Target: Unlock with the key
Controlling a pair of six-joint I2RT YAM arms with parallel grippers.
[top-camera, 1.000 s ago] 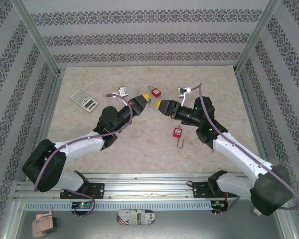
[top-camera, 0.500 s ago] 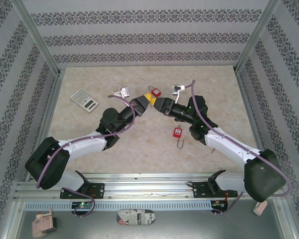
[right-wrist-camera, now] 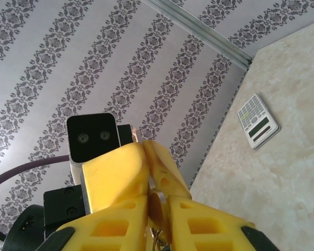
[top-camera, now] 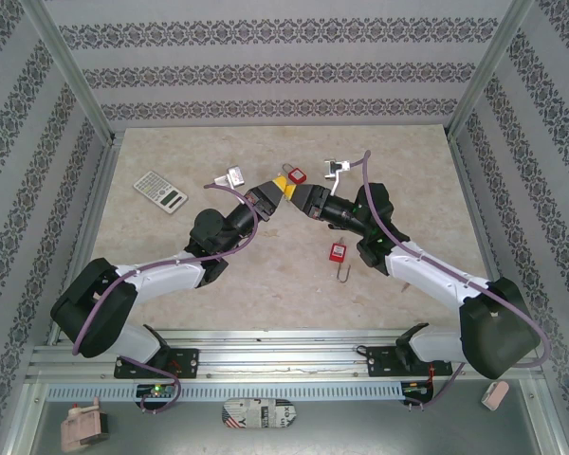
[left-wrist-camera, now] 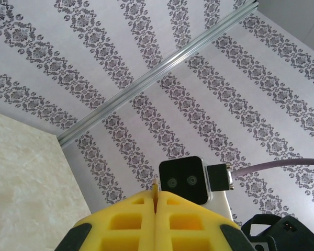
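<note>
Both grippers meet above the middle of the table. My left gripper (top-camera: 279, 189) (left-wrist-camera: 156, 197) is shut on a small metal key (left-wrist-camera: 156, 185), whose thin tip pokes out between its yellow fingers. My right gripper (top-camera: 302, 196) (right-wrist-camera: 158, 197) faces it tip to tip, and its fingers are closing on the key's round head (right-wrist-camera: 159, 208); a ring hangs below. The left gripper's yellow fingers (right-wrist-camera: 115, 170) stand just above it. One red padlock (top-camera: 295, 175) lies on the table just behind the fingertips. A second red padlock (top-camera: 338, 253) lies nearer, under the right arm.
A grey calculator (top-camera: 160, 191) (right-wrist-camera: 257, 121) lies at the left of the marble-patterned table (top-camera: 266, 275). Patterned walls with aluminium posts enclose the table on three sides. The nearer padlock's thin metal shackle is open.
My right arm has swung left to meet the left gripper, and its jaws are closing onto the key's head. The left gripper has hardly moved and stays shut.
</note>
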